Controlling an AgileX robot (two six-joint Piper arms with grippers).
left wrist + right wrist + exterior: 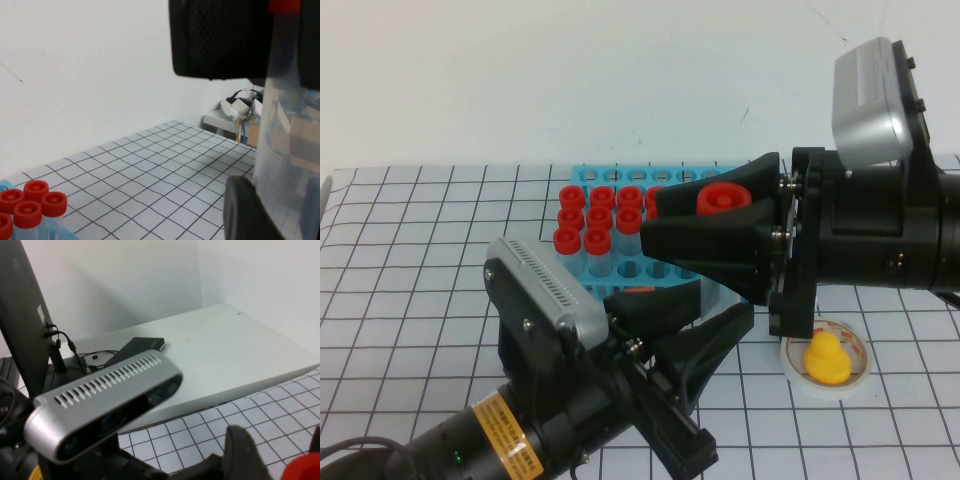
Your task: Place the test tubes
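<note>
High view: right claw (pixel 715 215) straddles the test tube (pixel 720 198) over the rack (pixel 620 172), grip I cannot tell, left claw (pixel 705 312) beneath; left wrist view: left holds its clear body; right wrist view: cap (pixel 302 467) corner only; loosen left early, you drop it.

A plain white wall (pixel 620 80) rises behind a white tabletop (pixel 410 250) ruled with a black square grid, all under soft, even light. Past the tabletop's edge, a bare white desk (pixel 240 345) sits in a corner where two white walls meet. A flat black box (pixel 142 346) and loose black cables (pixel 85 356) lie at the desk's edge.
</note>
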